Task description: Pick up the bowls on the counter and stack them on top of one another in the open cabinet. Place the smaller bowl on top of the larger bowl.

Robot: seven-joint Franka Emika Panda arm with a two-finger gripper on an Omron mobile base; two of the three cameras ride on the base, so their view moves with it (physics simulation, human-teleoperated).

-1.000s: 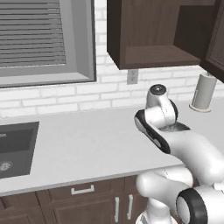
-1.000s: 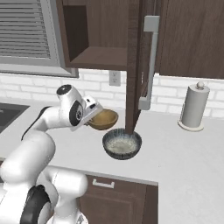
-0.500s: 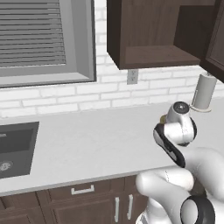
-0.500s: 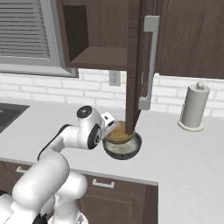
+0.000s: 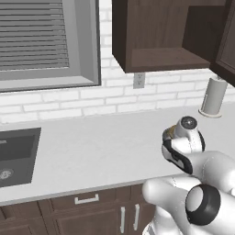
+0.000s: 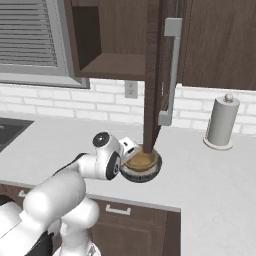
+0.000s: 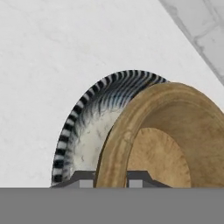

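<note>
Two bowls nest on the pale bench (image 6: 210, 175): jaws clamp the round tan wooden bowl (image 7: 162, 135) inside the striped dark grey bowl (image 7: 83, 127).

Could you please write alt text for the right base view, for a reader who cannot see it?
The white arm's tool holds a round tan-brown wooden bowl inside a larger dark grey bowl on the pale grey-white counter. Above hangs an open dark brown wall cabinet with a bare shelf; a paper towel roll stands to the right.

Open cabinet door (image 6: 159, 75) directly above nested bowls (image 6: 142, 165); counter (image 6: 215, 180) rightward bare.
</note>
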